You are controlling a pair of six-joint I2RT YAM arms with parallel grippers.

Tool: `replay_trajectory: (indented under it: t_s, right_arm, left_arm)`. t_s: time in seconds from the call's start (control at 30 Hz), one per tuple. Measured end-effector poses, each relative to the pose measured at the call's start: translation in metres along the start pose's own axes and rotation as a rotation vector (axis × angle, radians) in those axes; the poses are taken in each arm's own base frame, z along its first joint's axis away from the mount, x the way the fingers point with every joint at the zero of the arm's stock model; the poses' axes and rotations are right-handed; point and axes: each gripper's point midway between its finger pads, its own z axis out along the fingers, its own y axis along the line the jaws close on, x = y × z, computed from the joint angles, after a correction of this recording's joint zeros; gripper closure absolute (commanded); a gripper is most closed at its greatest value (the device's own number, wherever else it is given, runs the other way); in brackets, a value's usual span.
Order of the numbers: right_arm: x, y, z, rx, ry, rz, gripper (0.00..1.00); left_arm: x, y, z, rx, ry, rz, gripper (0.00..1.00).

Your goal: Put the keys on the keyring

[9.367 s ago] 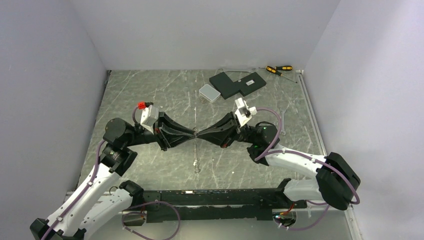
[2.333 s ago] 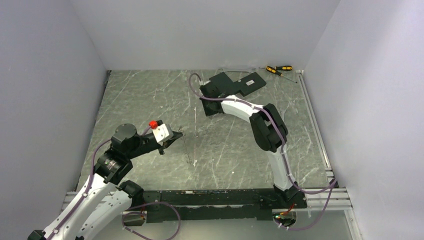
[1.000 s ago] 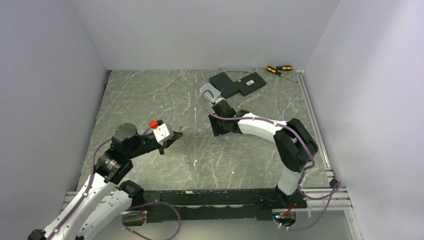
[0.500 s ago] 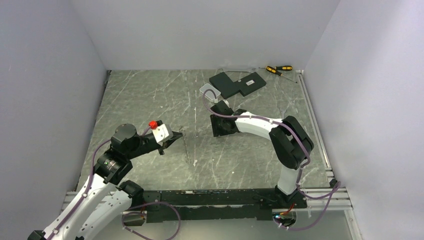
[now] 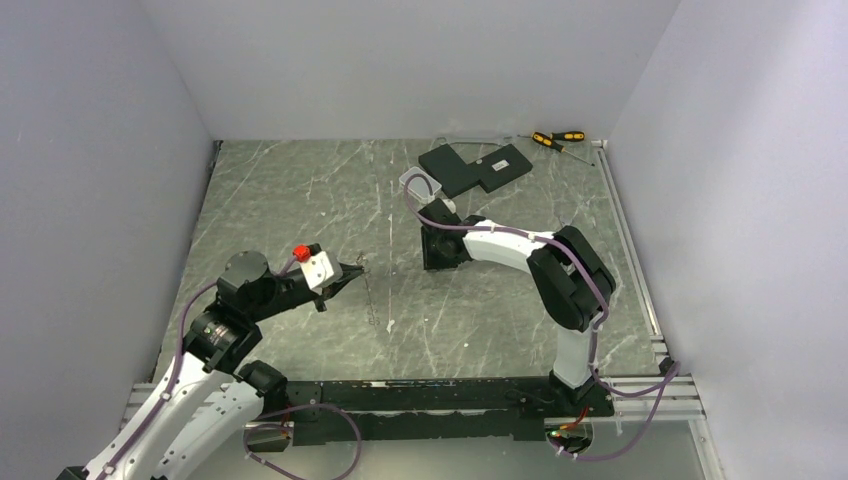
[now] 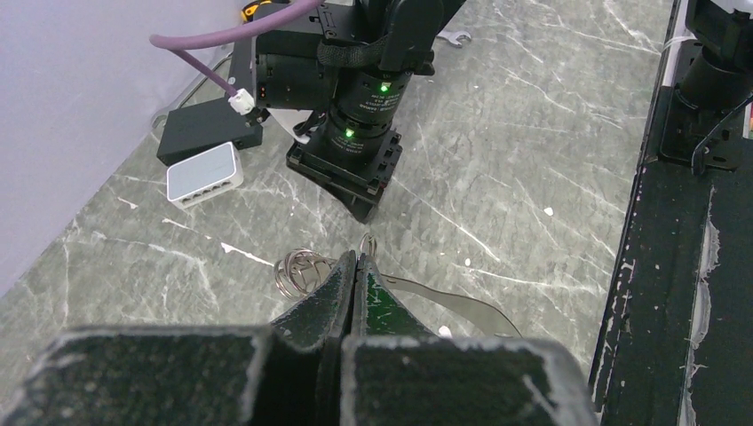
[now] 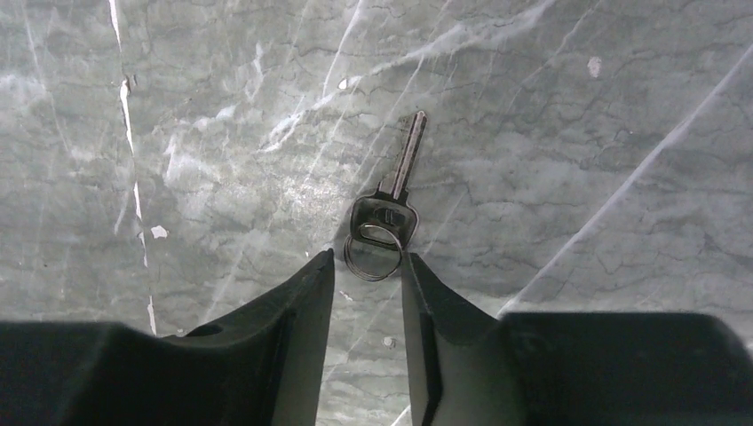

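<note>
My left gripper (image 5: 352,270) (image 6: 355,259) is shut on the keyring, a thin silvery wire loop (image 5: 376,300) that trails from its tips toward the near edge; in the left wrist view it shows as a flat silvery band (image 6: 462,303). A bunch of small silvery rings (image 6: 297,268) sits beside the left finger. My right gripper (image 5: 440,258) (image 7: 367,259) points straight down and is open. A small silvery key (image 7: 397,191) with its own small ring (image 7: 373,253) lies on the table, the ring between the fingertips. The key is hidden in the top view.
A small white box (image 5: 413,180) (image 6: 206,175) and a flat black box (image 5: 475,165) lie at the back. Two yellow-handled screwdrivers (image 5: 558,138) lie in the back right corner. A thin wrench (image 6: 448,37) lies behind the right arm. A black rail (image 5: 430,395) runs along the near edge.
My right arm has swung from the white box at the back toward the middle and come down over the key. My left gripper has shut on the keyring and come lower.
</note>
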Motion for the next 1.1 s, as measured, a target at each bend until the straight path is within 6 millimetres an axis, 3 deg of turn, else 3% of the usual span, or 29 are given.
replay_trajectory:
  t_s: [0.3, 0.77, 1.1]
  right_arm:
    - [0.001, -0.001, 0.001, 0.004, 0.006, 0.011, 1.00]
    - [0.002, -0.005, -0.001, 0.005, 0.009, -0.073, 1.00]
    - [-0.020, 0.004, -0.030, -0.048, -0.070, -0.121, 1.00]
  left_arm:
    - [-0.002, -0.001, -0.001, 0.003, -0.006, 0.003, 1.00]
    - [-0.001, -0.001, -0.001, 0.006, -0.005, 0.002, 1.00]
    - [0.000, -0.001, 0.000, 0.007, -0.002, 0.000, 1.00]
